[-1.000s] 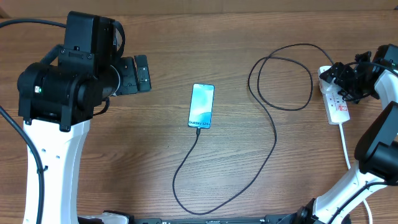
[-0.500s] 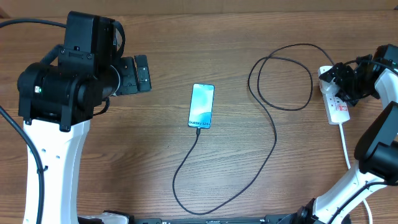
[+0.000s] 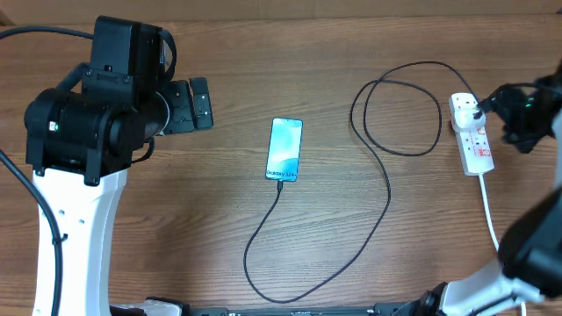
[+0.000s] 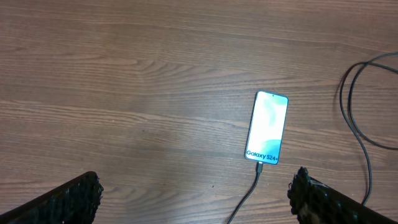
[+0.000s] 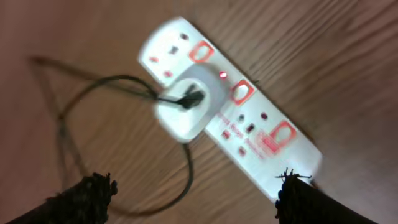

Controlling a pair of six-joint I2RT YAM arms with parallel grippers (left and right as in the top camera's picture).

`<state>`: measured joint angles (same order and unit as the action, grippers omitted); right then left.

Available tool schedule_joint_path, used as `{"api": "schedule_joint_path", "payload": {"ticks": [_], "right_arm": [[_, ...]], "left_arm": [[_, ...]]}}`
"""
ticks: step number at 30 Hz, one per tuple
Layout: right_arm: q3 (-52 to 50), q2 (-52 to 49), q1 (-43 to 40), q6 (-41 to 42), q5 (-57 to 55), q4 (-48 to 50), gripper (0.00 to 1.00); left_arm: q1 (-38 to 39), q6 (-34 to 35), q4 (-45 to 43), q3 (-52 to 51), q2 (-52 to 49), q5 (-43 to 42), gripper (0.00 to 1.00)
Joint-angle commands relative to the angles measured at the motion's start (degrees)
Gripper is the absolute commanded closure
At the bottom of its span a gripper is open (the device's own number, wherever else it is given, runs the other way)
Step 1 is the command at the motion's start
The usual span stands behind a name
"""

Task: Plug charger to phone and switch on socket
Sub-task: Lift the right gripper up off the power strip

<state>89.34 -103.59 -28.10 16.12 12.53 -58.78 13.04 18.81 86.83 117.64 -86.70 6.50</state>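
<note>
The phone (image 3: 284,149) lies flat mid-table, its screen glowing light blue; it also shows in the left wrist view (image 4: 268,127). The charger cable (image 3: 386,189) is plugged into the phone's bottom edge, loops across the table, and ends at a white plug block (image 5: 186,111) seated in the socket strip (image 3: 475,146). A small red light (image 5: 222,75) glows on the strip (image 5: 273,140) beside the plug. My right gripper (image 3: 511,118) is open and empty, just right of the strip. My left gripper (image 3: 195,104) is open and empty, well left of the phone.
The strip's thick white cord (image 3: 488,206) runs toward the front right edge. The black cable makes two overlapping loops (image 3: 397,107) left of the strip. The cable's long bend (image 3: 263,285) lies near the front edge.
My right gripper has pulled back to the right, off the socket strip, leaving the strip uncovered. The left arm, the phone and the cable have not moved.
</note>
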Motion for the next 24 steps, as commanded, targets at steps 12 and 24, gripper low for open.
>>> {"api": "schedule_joint_path", "payload": {"ticks": [12,24], "right_arm": [[0.52,29.99,1.84,0.61,1.20,-6.51,0.00],[0.52,29.70,1.84,0.61,1.20,-6.49,0.00]], "left_arm": [[0.11,-1.05,-0.09,-0.17,-0.20,0.96,0.00],[0.11,-1.05,-0.07,-0.17,-0.20,0.96,0.00]]}}
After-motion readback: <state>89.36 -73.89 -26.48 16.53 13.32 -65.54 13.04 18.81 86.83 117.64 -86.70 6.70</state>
